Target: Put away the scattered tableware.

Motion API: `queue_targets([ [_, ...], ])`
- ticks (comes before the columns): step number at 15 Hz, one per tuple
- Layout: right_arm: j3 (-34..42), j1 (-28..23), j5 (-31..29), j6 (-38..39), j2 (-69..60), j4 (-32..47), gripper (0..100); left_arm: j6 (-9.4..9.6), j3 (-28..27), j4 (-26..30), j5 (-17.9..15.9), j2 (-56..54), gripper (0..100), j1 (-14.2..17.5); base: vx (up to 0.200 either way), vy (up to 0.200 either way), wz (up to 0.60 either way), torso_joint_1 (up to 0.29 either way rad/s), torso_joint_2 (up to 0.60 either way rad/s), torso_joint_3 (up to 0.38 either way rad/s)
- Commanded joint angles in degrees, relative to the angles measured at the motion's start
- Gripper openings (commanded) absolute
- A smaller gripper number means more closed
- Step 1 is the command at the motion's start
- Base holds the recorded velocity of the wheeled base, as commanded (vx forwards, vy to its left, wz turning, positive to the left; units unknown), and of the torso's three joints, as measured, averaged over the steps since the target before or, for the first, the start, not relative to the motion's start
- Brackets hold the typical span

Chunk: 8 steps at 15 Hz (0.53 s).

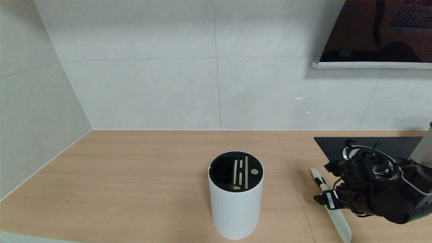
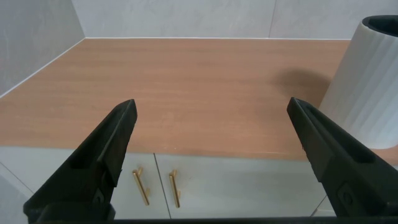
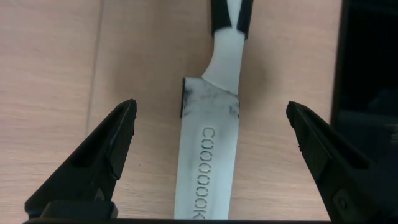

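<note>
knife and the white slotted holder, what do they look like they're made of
Knife: white matte blade with dark smudges by the heel, likely ceramic or a coated metal; the black-and-white handle looks like plastic. Holder: white ribbed wall with a soft sheen and a black slotted top, probably moulded plastic.

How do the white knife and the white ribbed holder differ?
The white-bladed knife with black-and-white handle lies flat on the wooden counter; the white ribbed cylindrical holder with black slotted top stands upright. The knife is thin and long; the holder is bulky and round. Both are mostly white and rest on the counter.
</note>
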Motion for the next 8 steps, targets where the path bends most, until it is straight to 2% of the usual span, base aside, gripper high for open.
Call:
queue_targets([
  [1,-0.3,-0.5,0.1,0.0,1.1,0.0,100,-0.01,0.1,0.0,0.0,0.1,100,0.0,0.0,0.0,0.0,0.0,0.0,0.0],
  [8,-0.1,-0.6,-0.2,0.1,4.3,-4.3,100,-0.01,0.0,0.0,0.0,0.1,100,0.0,0.0,0.0,0.0,0.0,0.0,0.0],
])
